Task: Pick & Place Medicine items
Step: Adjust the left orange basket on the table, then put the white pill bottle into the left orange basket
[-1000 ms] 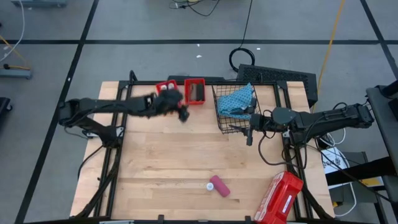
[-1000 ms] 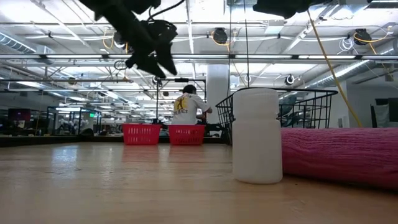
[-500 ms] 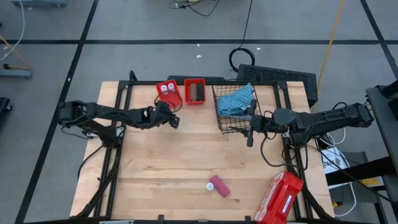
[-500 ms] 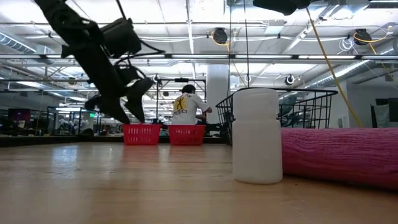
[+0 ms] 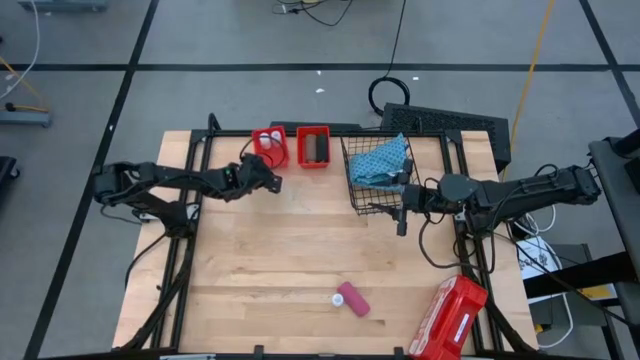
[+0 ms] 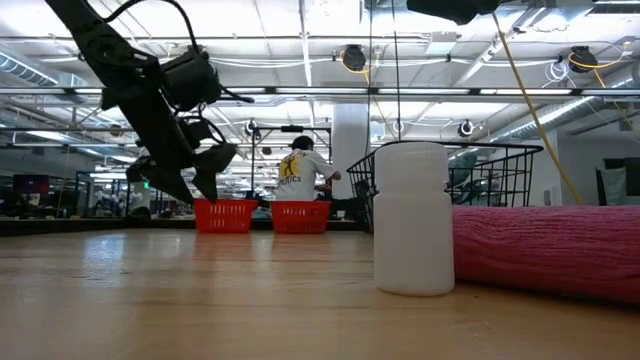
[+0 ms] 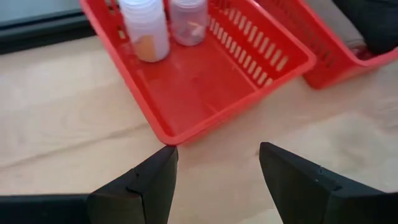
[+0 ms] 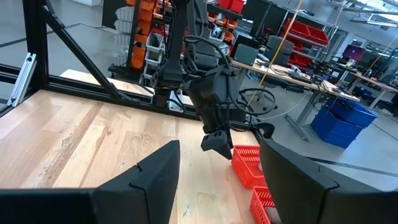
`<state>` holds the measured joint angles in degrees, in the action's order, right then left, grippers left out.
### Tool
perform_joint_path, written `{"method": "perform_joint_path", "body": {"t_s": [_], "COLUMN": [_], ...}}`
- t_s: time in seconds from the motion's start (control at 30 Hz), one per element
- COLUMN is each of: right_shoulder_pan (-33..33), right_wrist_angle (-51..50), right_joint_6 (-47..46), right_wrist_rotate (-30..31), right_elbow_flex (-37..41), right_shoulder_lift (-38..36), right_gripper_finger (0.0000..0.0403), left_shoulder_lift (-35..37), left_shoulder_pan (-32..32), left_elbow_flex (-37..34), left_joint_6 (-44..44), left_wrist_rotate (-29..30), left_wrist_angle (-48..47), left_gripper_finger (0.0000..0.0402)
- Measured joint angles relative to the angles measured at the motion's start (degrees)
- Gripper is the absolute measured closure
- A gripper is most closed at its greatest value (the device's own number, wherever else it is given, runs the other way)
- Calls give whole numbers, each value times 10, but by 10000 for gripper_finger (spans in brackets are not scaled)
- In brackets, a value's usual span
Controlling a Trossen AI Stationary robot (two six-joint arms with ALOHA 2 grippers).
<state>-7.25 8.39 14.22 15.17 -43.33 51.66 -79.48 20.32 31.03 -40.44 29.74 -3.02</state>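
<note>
Left gripper (image 7: 217, 163) hung just short of the red basket (image 7: 205, 93) holding two white-capped vials (image 7: 144, 31), jaws open, empty. Right gripper (image 8: 217, 168) idled empty, jaws apart. Pink tube (image 5: 352, 299) lay on the desk (image 5: 280, 260).

Bare table (image 5: 270, 260) mid-board; red baskets (image 5: 313, 147) and wire basket (image 5: 372, 190) seemingly crowd the far edge.

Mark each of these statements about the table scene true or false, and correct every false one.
1. Two white-capped vials stand in a red basket. True.
2. The left gripper holds a vial. False: its fingers are open and empty, near the basket's corner.
3. The pink tube lies in the wire basket. False: it lies on the bare table, near the front edge.
4. A blue cloth sits in the wire basket. True.
5. The right gripper grips the red case. False: it is open, empty.
</note>
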Motion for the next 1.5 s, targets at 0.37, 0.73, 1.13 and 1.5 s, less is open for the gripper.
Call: {"method": "perform_joint_path", "body": {"t_s": [0.37,0.73,1.13,1.5], "right_shoulder_pan": [-17,-147,-185,-190], "right_wrist_angle": [-1,7,19,38], "right_joint_6": [1,-15,-66,-57], "right_wrist_rotate": [-2,95,133,134], "right_elbow_flex": [0,0,0,0], "right_shoulder_lift": [0,36,87,57], "right_gripper_finger": [193,193,193,193], "left_shoulder_lift": [29,198,169,-132], "left_shoulder_pan": [23,-51,-310,-509], "left_elbow_flex": [-1,0,9,283], "left_joint_6": [69,103,84,144], "left_wrist_rotate": [-42,-71,-316,-107], "left_wrist_angle": [-17,-16,184,75], "left_gripper_finger": [165,165,165,165]}}
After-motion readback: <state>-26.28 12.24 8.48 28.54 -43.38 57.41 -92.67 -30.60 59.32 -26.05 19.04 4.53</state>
